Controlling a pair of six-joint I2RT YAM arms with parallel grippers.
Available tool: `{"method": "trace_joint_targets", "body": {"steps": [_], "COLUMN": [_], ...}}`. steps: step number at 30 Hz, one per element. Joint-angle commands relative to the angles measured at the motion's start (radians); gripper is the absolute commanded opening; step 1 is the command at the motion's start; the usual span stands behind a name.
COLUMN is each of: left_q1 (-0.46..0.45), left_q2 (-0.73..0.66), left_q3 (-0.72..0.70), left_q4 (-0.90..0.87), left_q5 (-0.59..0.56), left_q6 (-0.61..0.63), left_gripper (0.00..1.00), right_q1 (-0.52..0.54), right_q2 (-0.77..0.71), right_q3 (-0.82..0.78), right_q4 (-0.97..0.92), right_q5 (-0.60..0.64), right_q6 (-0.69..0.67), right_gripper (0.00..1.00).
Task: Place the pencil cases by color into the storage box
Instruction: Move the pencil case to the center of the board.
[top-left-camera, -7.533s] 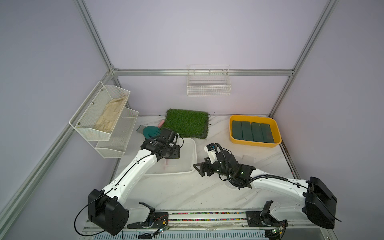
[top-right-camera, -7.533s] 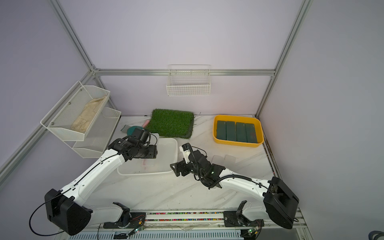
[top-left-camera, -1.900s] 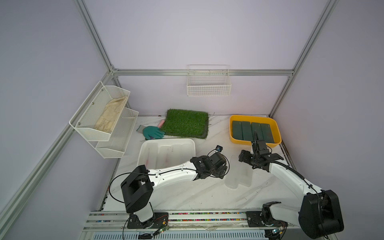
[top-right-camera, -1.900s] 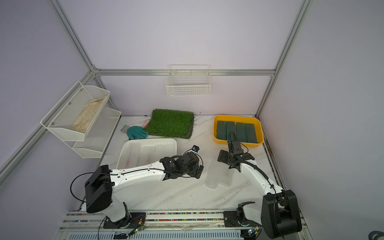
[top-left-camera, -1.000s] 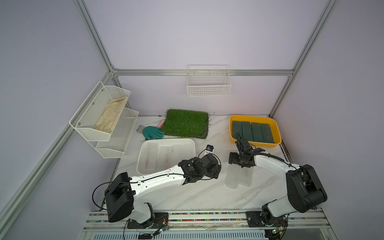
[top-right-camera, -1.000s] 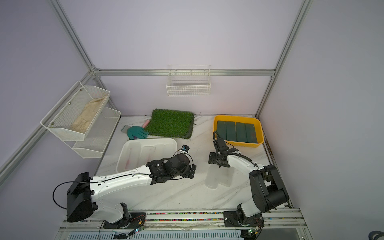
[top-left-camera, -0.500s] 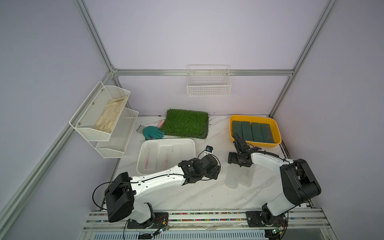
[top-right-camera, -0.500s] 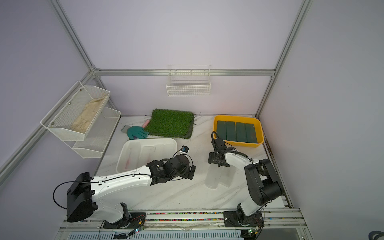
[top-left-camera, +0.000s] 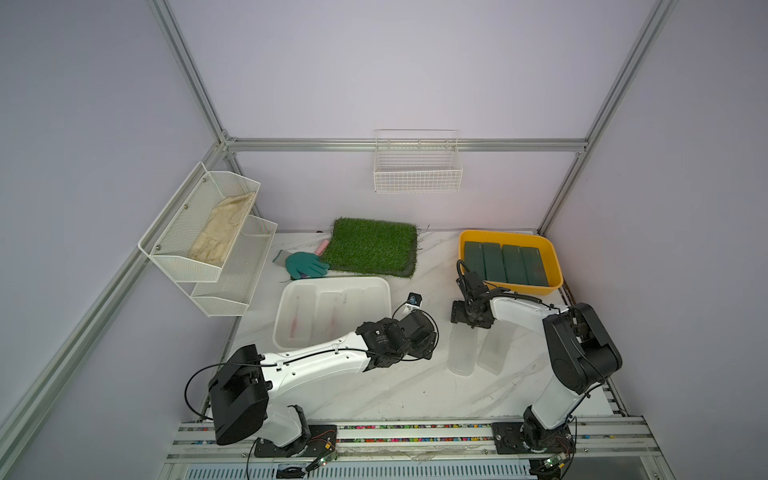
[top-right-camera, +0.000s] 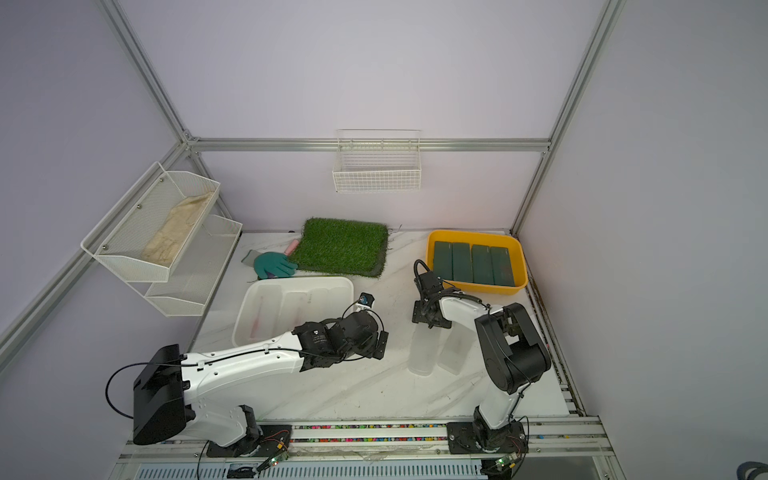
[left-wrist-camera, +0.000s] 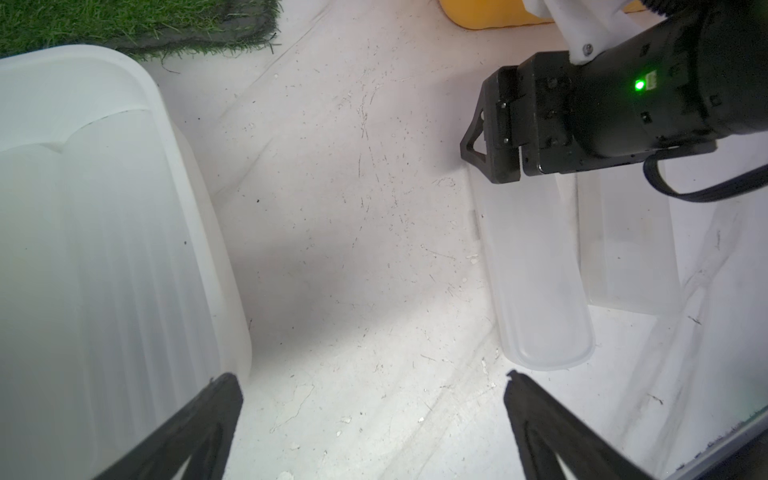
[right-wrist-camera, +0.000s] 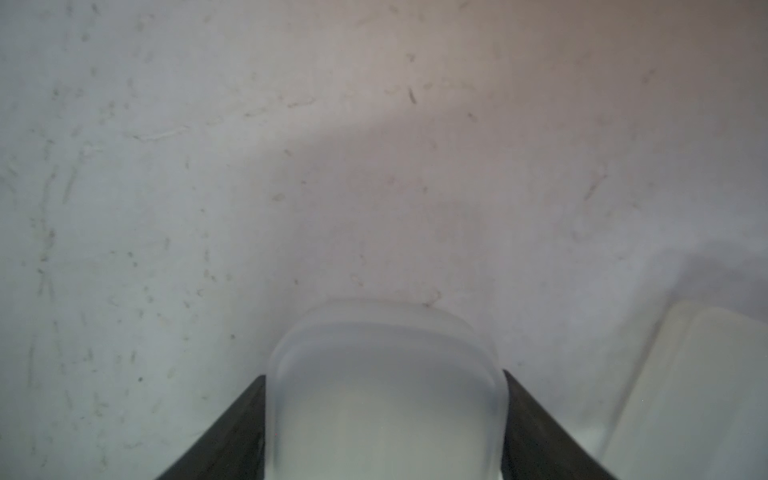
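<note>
In a top view, find the frosted case (top-left-camera: 461, 353) flat on the table (top-left-camera: 374, 390) right of centre, right gripper (top-left-camera: 470, 325) at its upper end; in the left wrist view, left gripper (left-wrist-camera: 368, 376) gaping empty at bottom; in the right wrist view, clenched across the case's narrow width, bottom centre, a sound hold on something likely light, stiff, slick.

White arm links (top-left-camera: 316, 368), black joints (top-left-camera: 582, 357), black cables (left-wrist-camera: 698, 198), green light (left-wrist-camera: 639, 85)

Overhead stereo pair (plus wrist close-ups)
</note>
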Motion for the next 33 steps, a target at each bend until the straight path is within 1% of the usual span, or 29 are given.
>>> {"method": "trace_joint_targets", "body": {"steps": [1, 2, 9, 11, 16, 18, 21, 22, 23, 26, 29, 33], "left_q1": [0.000, 0.001, 0.001, 0.002, 0.004, 0.004, 0.003, 0.004, 0.004, 0.004, 0.005, 0.004], "left_q2": [-0.057, -0.076, -0.094, -0.091, -0.072, -0.064, -0.058, -0.032, -0.016, 0.027, 0.080, 0.155], "left_q3": [-0.027, -0.029, -0.048, -0.049, -0.036, -0.029, -0.014, -0.007, 0.001, 0.037, 0.086, 0.148], "left_q4": [-0.041, -0.047, -0.071, -0.075, -0.106, -0.115, -0.124, -0.126, -0.128, -0.141, -0.155, -0.160], "left_q5": [-0.055, -0.058, -0.088, -0.089, -0.088, -0.084, -0.072, -0.068, -0.063, -0.044, -0.022, 0.009], "left_q6": [-0.034, -0.036, -0.054, -0.058, -0.077, -0.082, -0.088, -0.088, -0.086, -0.077, -0.062, -0.036], "left_gripper": [1.00, 1.00, 1.00, 1.00, 1.00, 1.00, 1.00, 1.00, 1.00, 1.00, 1.00, 1.00], "right_q1": [0.043, 0.052, 0.115, 0.127, 0.148, 0.152, 0.151, 0.151, 0.150, 0.139, 0.106, 0.018], "right_q2": [0.044, 0.053, 0.133, 0.151, 0.182, 0.176, 0.143, 0.131, 0.117, 0.053, -0.027, -0.182], "right_q3": [0.034, 0.047, 0.155, 0.169, 0.176, 0.169, 0.157, 0.159, 0.161, 0.153, 0.137, 0.083], "right_q4": [0.003, 0.003, 0.003, 0.046, 0.106, 0.126, 0.141, 0.137, 0.133, 0.135, 0.132, 0.131], "right_q5": [-0.005, -0.004, 0.004, -0.006, -0.044, -0.052, -0.066, -0.068, -0.069, -0.082, -0.097, -0.121], "right_q6": [0.061, 0.069, 0.151, 0.182, 0.262, 0.281, 0.292, 0.288, 0.281, 0.247, 0.222, 0.146], "right_gripper": [0.72, 0.71, 0.68, 0.68, 0.70, 0.77, 0.88, 0.95, 0.97, 0.97, 0.97, 0.97]}}
